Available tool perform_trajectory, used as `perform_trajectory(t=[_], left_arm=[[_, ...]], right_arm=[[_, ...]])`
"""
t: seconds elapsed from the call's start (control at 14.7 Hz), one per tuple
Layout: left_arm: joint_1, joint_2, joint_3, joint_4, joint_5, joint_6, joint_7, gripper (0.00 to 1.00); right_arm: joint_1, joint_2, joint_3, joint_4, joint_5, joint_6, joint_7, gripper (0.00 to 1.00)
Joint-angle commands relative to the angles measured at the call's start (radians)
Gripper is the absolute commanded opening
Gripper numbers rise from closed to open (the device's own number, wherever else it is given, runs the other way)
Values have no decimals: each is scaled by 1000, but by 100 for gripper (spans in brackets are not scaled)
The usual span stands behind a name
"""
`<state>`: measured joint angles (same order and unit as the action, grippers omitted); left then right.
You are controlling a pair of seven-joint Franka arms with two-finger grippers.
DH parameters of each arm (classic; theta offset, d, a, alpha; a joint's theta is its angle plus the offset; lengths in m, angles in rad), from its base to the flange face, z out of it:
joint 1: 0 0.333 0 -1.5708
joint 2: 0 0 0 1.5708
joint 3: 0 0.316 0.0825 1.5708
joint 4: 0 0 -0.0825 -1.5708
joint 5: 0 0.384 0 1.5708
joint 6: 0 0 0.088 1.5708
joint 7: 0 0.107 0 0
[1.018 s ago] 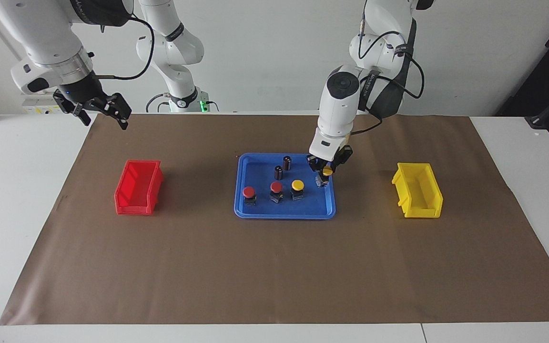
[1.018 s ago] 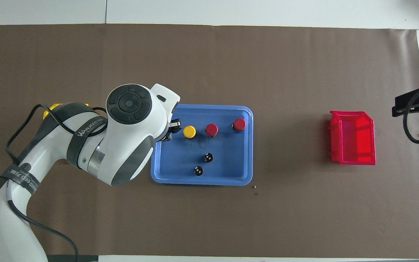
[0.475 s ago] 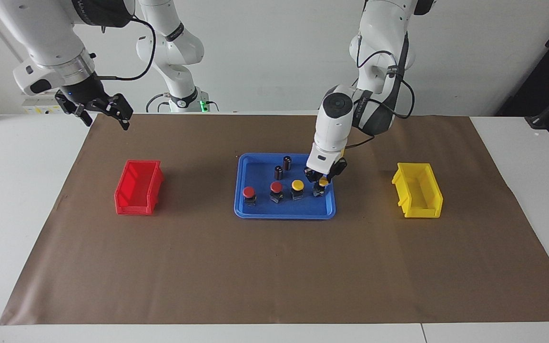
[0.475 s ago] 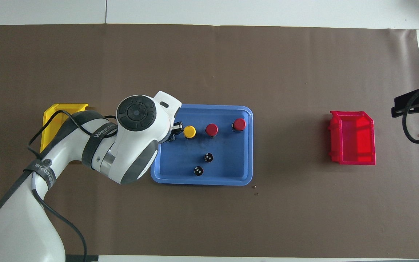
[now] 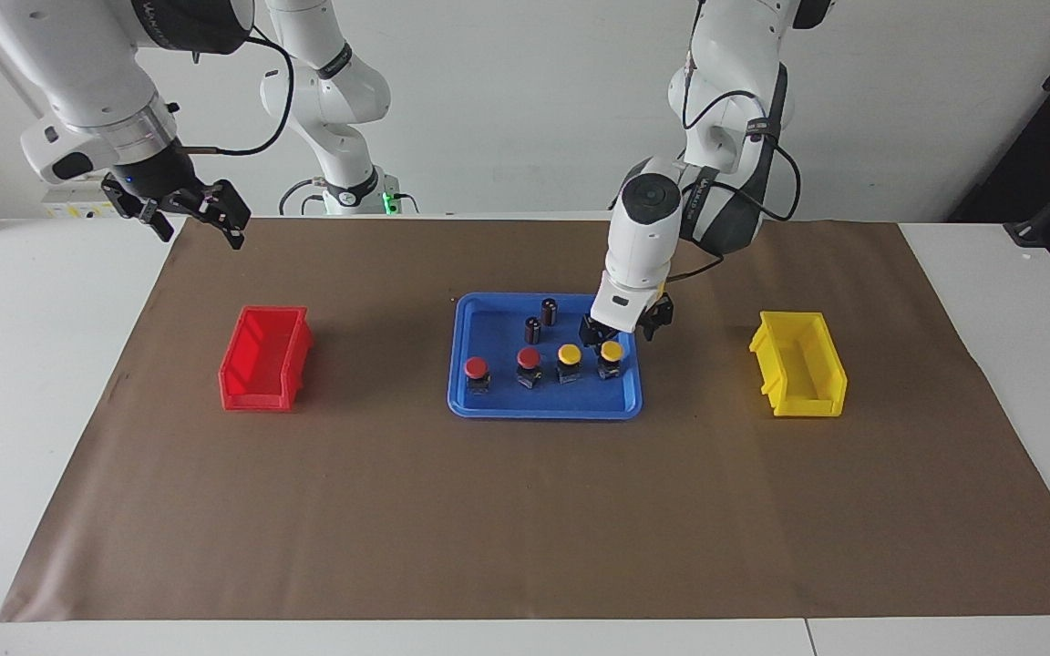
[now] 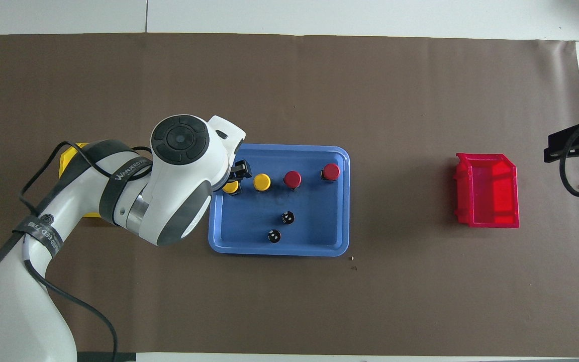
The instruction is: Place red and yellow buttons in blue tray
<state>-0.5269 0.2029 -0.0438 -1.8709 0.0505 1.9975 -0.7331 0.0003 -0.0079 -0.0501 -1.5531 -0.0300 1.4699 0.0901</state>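
Note:
The blue tray [image 5: 543, 412] lies mid-table; it also shows in the overhead view [image 6: 279, 250]. In it stand in a row two red buttons [image 5: 476, 368] [image 5: 529, 359] and two yellow buttons [image 5: 569, 353] [image 5: 612, 352]. The overhead view shows the same row: yellow, yellow, red [image 6: 292, 178], red. My left gripper [image 5: 619, 332] is open just above the end yellow button, not touching it. In the overhead view it hides a small part of the button. My right gripper [image 5: 197, 208] waits open in the air near the red bin.
Two dark capless cylinders [image 5: 549, 312] [image 5: 532, 330] stand in the tray, nearer to the robots than the buttons. A red bin [image 5: 265, 357] sits toward the right arm's end. A yellow bin [image 5: 798, 363] sits toward the left arm's end. Brown paper covers the table.
The left gripper carried a yellow button down into the tray beside the other yellow one, let go of it, and lifted slightly. The right arm stayed nearly still.

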Motion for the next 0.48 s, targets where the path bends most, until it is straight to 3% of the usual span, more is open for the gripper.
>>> perform_trajectory(t=[0.0,0.2,0.41], left_arm=[[95,-45,8,50,-4,-117,175,100],[194,-65,10,128,-57,-199,320,100],[307,-123,13,134,-57,-233,498,100]], right_arm=[[-23,-20,15,-24,2,-8,-23,100],[-26,-23,32,-22,2,-43,-33,100],[-28,-27,33,-22,2,-54,-38,100]])
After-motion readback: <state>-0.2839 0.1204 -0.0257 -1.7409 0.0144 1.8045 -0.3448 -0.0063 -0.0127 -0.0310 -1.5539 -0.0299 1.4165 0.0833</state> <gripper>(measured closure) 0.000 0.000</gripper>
